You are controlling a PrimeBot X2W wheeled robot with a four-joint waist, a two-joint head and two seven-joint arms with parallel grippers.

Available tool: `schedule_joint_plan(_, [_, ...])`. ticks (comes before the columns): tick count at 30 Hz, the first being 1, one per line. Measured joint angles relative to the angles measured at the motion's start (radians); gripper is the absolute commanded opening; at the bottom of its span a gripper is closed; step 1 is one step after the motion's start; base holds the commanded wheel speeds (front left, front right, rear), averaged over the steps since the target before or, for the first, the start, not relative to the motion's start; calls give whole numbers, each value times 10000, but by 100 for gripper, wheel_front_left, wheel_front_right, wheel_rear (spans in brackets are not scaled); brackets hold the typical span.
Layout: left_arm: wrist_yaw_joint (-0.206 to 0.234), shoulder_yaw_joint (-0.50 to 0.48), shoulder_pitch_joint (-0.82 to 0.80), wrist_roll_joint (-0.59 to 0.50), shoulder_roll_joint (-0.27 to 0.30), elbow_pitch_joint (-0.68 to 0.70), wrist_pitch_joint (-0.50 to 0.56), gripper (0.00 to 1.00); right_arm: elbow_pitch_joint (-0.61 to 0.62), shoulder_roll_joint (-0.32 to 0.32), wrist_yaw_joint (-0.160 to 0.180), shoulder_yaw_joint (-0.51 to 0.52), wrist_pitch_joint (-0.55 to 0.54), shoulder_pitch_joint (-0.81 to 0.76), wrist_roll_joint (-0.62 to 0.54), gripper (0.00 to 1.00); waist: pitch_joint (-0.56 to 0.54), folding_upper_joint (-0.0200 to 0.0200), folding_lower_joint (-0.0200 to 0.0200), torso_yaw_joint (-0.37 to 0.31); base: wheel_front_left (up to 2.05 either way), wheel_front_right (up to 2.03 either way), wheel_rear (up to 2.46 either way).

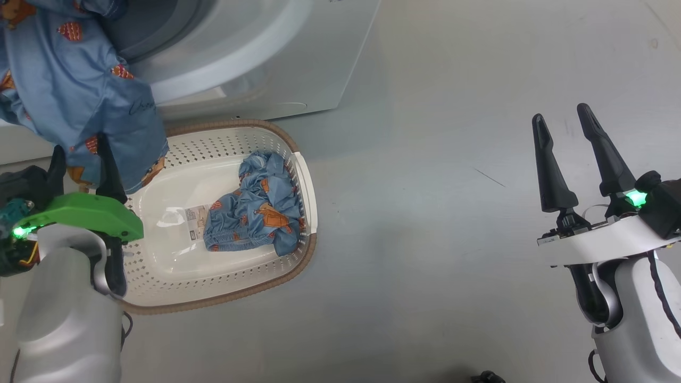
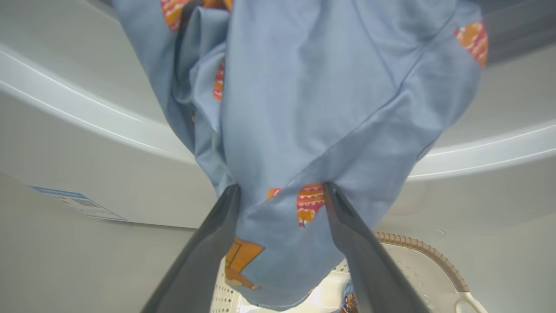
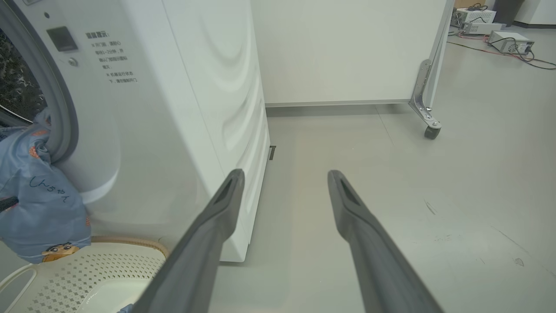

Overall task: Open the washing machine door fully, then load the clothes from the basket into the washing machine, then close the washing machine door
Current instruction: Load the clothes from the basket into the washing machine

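A light-blue printed garment (image 1: 80, 90) hangs out of the washing machine (image 1: 266, 64) opening, down over the basket (image 1: 239, 125). My left gripper (image 1: 82, 159) stands open at the garment's lower hem. In the left wrist view the cloth (image 2: 325, 108) hangs between the spread fingers of that gripper (image 2: 281, 187). A second crumpled garment (image 1: 255, 210) lies in the cream basket. My right gripper (image 1: 560, 113) is open and empty over the floor, well right of the basket. The washing machine door is out of view.
A barcode sticker (image 1: 194, 218) lies on the basket floor. The right wrist view has the machine's white side (image 3: 173, 130), grey floor (image 3: 391, 195), a partition on a caster (image 3: 432, 131), and boxes with cables (image 3: 504, 37) far back.
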State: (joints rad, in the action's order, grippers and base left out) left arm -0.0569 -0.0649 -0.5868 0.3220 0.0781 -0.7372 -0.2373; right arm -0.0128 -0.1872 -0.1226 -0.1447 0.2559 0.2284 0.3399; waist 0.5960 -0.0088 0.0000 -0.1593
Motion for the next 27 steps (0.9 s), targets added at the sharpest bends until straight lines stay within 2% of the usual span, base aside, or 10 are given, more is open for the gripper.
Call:
schedule_joint_plan(6, [-282,50,-682,140,125,-644,173,100,0,-2,0,-52,0,57,0,100,35,0,0,-61,0,0,0])
schedule_joint_plan(13, [-399,79,-1174,142,299,-1191,176,100,0,-4,0,-67,0,105,0,100,75,0,0,-119,0,0,0])
schedule_joint_plan(14, [-403,79,-1235,148,309,-1271,174,95,0,-4,0,-67,0,105,0,100,78,0,0,-128,0,0,0])
schedule_joint_plan(15, [-407,79,-1290,188,309,-1340,174,57,0,-4,0,-67,0,106,0,100,81,0,0,-136,0,0,0])
schedule_joint_plan(18, [-483,82,-1431,267,311,-1570,173,6,-2,-4,0,-65,0,108,0,100,79,0,0,-153,0,0,0])
schedule_joint_plan(19, [-491,82,-1470,291,313,-1636,163,0,-2,-4,0,-61,0,109,0,100,78,0,0,-155,0,0,0])
schedule_joint_plan(27, [-575,130,-1595,382,299,-1898,58,0,-4,-6,0,31,0,114,0,100,52,0,0,-98,0,0,0])
